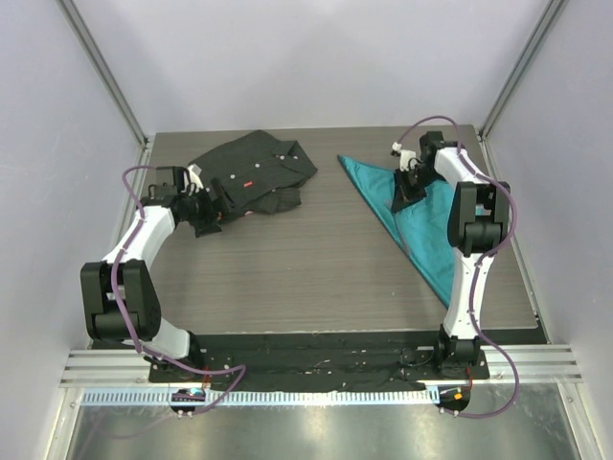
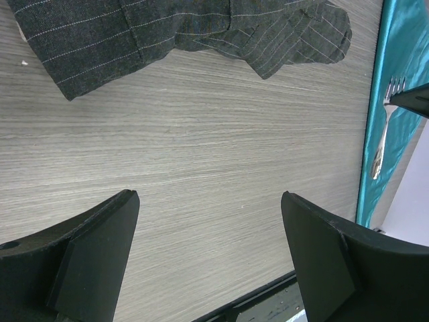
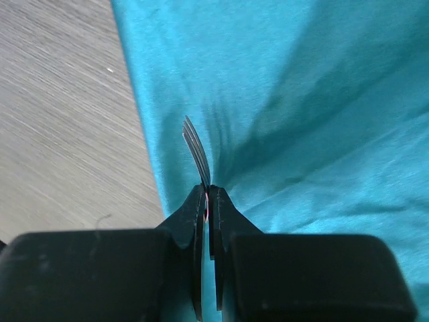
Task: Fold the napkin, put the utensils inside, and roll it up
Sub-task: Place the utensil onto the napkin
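Note:
The teal napkin [image 1: 421,225] lies on the right side of the table, folded into a triangle. My right gripper [image 1: 402,196] is over its upper part, shut on the silver fork [image 3: 196,151]. In the right wrist view the tines stick out past the closed fingertips of that gripper [image 3: 208,194], above the napkin [image 3: 301,100]. In the left wrist view the fork [image 2: 383,137] shows against the napkin [image 2: 402,60], its handle trailing away from the right gripper's dark tip [image 2: 412,99]. My left gripper [image 2: 209,198] is open over bare table, holding nothing.
A black pinstriped shirt [image 1: 254,168] with a small red tag is bunched at the back left, right beside my left gripper [image 1: 213,213]; its hem and sleeve [image 2: 167,33] show in the left wrist view. Grey walls enclose the wood-grain table [image 1: 306,268].

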Motion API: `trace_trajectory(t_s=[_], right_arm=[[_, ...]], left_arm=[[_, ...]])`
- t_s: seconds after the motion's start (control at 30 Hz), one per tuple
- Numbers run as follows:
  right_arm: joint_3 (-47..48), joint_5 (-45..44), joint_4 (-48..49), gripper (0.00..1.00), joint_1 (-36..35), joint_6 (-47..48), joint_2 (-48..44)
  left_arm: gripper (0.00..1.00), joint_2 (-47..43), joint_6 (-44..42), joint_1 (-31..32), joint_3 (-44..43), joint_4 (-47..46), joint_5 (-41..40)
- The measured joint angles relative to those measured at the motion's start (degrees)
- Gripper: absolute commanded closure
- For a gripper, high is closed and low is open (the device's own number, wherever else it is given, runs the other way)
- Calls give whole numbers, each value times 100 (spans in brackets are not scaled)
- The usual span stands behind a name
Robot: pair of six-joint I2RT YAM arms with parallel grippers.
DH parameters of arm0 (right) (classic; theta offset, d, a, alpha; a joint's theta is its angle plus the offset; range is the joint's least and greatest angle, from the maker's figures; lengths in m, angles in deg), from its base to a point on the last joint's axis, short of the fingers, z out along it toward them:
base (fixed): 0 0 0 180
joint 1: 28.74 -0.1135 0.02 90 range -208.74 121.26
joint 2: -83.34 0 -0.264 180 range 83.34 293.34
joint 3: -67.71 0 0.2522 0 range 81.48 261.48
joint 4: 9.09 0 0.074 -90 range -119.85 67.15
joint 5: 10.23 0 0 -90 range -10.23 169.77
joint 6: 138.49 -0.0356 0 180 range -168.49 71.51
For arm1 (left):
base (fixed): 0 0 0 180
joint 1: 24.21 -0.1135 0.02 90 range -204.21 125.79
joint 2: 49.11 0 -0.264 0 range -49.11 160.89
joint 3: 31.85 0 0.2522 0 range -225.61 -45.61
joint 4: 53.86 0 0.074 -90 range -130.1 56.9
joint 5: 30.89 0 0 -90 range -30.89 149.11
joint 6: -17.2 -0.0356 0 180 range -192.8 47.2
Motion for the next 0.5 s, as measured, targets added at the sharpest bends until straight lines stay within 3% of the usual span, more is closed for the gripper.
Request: trace_trajectory(t_s=[0.4, 0.5], right_arm=[[837, 765, -1012, 95, 546, 879, 708], [850, 807, -1091, 89, 535, 973, 730]], left_arm=[[8, -2, -7, 9, 0, 4, -28], [8, -2, -7, 9, 0, 4, -46]])
